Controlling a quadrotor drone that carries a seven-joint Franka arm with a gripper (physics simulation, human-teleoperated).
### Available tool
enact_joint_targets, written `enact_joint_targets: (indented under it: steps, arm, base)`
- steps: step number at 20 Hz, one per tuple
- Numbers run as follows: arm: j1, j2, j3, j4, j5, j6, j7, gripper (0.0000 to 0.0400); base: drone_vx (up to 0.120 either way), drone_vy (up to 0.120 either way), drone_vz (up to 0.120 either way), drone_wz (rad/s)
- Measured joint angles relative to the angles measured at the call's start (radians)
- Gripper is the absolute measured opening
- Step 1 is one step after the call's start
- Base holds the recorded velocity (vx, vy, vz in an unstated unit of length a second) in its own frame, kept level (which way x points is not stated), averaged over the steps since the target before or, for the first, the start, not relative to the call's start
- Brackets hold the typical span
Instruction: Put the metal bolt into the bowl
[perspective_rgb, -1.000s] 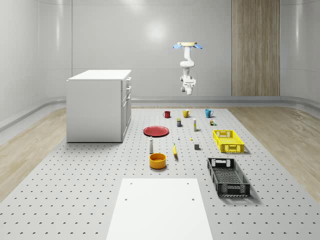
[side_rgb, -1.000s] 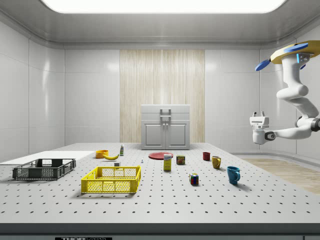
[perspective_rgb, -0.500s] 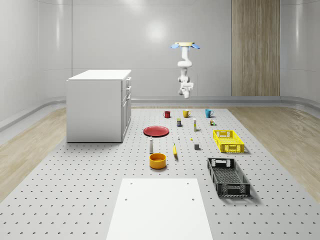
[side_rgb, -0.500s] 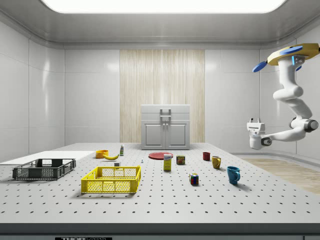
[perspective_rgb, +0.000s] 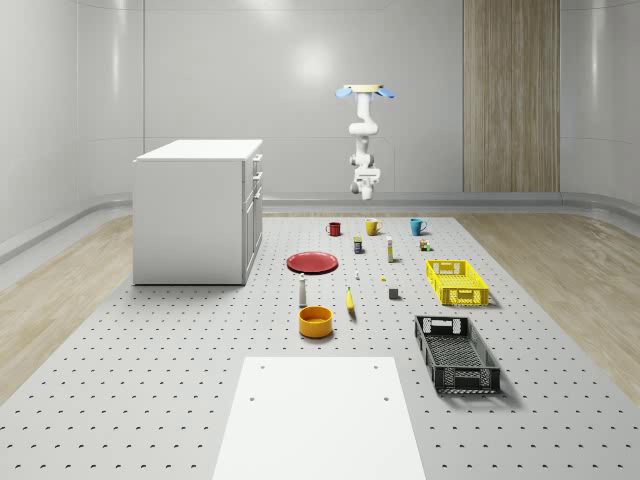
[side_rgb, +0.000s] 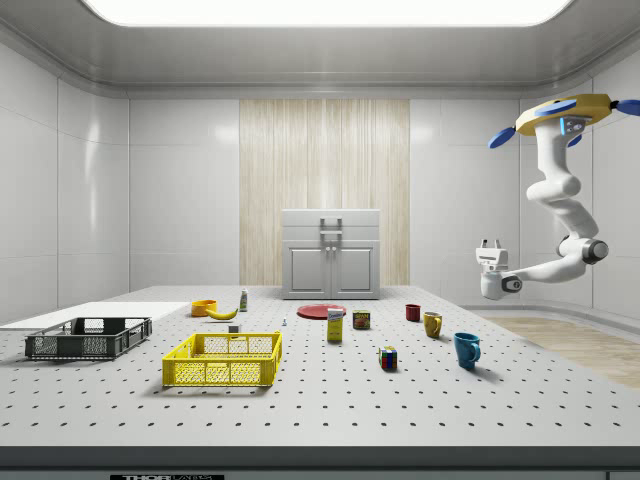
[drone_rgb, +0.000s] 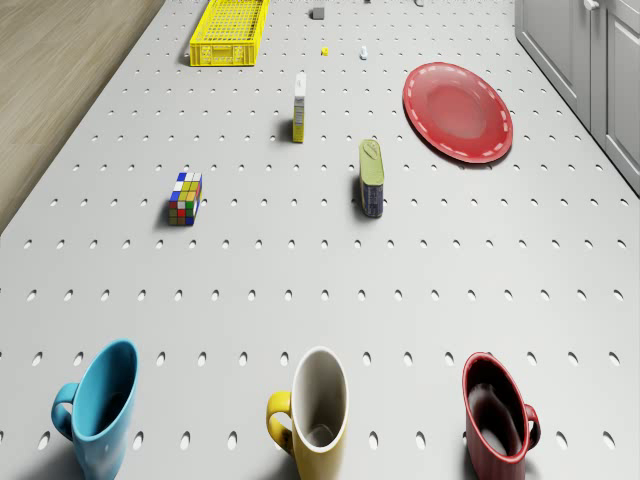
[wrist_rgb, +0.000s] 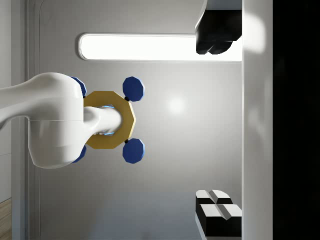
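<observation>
Metal bolt (perspective_rgb: 356, 277): small, rigid, slippery, grip shank | orange round bowl (perspective_rgb: 315, 321) | white two-finger gripper (side_rgb: 490, 243) spread, empty | yellow-bodied drone (side_rgb: 558, 111) hovers above mugs

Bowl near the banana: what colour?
Orange. The bowl shows best in the whole-scene view, beside the banana.

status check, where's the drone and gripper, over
Drone hovering beyond the mugs. Gripper open, empty, pointing up. Bowl far across the table; bolt too small to pick out.
</observation>
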Motion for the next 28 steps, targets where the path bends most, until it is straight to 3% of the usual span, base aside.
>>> enact_joint_targets:
  steps: [22, 28]
  arm:
    - [-0.003, -0.009, 0.005, -0.007, -0.005, 0.014, 0.000, 0.0400]
    - [-0.006, -0.013, 0.013, -0.010, -0.016, 0.018, 0.001, 0.0400]
  base:
    - [0.120, -0.120, 0.000, 0.000]
    - [0.120, -0.007, 0.000, 0.000]
